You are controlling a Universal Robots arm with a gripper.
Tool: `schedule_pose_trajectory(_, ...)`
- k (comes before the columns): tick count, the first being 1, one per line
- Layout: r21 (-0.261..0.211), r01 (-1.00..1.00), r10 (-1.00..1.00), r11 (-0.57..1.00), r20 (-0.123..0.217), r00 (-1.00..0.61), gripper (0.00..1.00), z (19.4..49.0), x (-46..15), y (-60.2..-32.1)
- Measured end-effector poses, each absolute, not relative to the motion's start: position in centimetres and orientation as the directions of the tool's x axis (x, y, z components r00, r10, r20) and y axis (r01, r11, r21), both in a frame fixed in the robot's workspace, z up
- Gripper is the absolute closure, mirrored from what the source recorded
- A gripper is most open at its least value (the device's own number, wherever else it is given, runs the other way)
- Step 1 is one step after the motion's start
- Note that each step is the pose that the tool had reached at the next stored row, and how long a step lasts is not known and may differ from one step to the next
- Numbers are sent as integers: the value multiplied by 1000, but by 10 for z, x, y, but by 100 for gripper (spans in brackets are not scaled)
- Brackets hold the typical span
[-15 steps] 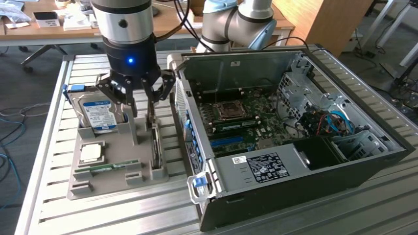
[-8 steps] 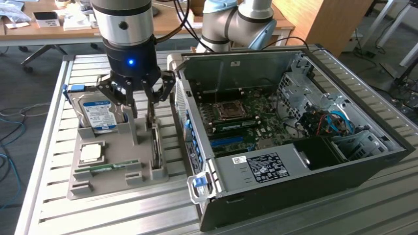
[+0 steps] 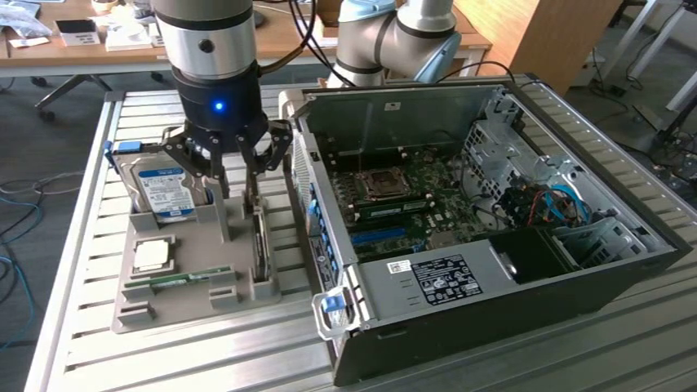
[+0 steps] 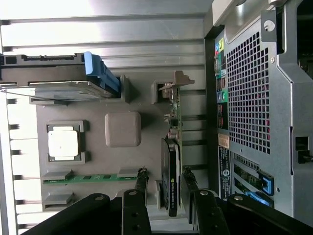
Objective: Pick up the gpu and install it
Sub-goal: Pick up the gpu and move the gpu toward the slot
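Gripper: my black multi-finger gripper (image 3: 244, 193) (image 4: 165, 177) hangs low over the tray. Jaws apart, one finger each side of the card, not clamped on it as far as I can see.
GPU: thin flat dark expansion card w/ black fan shroud and silver end bracket (image 3: 259, 245) (image 4: 171, 161). It stands on edge in a slot along the tray's side at the exterior view's right, just beside the PC case.
Tray: grey moulded parts tray (image 3: 130, 314) (image 4: 98, 161). Also holds a boxy silver hard drive w/ blue-white label (image 3: 163, 192) (image 4: 49, 78), a square silver CPU (image 3: 153, 255) (image 4: 63, 143) and a narrow green memory stick (image 3: 179, 278) (image 4: 88, 178).
Case: black tower PC case (image 3: 458, 335) (image 4: 249, 83), side off, motherboard exposed.
Handling: I judge the card light and stiff but fragile, w/ bare board on one face. The shroud is prob. a bit slick.
Grip spot: I'd pinch across the flat faces at the shroud, clear of edge connector and bracket.
Task state: card not lifted, not installed.
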State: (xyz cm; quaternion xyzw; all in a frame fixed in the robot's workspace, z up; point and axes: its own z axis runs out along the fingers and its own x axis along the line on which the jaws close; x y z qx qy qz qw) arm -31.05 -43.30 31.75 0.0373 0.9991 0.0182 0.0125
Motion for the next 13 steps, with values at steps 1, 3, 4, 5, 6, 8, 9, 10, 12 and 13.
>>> schedule_pose_trajectory(1, 37, 74, 75, 997, -24, -997, 58, 317, -310, -433)
schedule_pose_trajectory(3, 37, 74, 75, 997, -24, -997, 58, 317, -310, -433)
schedule_pose_trajectory(4, 37, 74, 75, 997, -24, -997, 58, 317, -310, -433)
schedule_pose_trajectory(5, 37, 74, 75, 997, -24, -997, 58, 317, -310, -433)
schedule_pose_trajectory(6, 37, 74, 75, 997, -24, -997, 58, 317, -310, -433)
schedule_pose_trajectory(8, 38, 74, 75, 997, -24, -997, 58, 317, -310, -433)
schedule_pose_trajectory(9, 38, 74, 75, 997, -24, -997, 58, 316, -310, -433)
schedule_pose_trajectory(10, 38, 74, 75, 997, -24, -997, 58, 316, -310, -433)
schedule_pose_trajectory(12, 38, 74, 75, 997, -24, -997, 58, 315, -310, -433)
schedule_pose_trajectory(13, 38, 74, 75, 997, -24, -997, 58, 314, -310, -433)
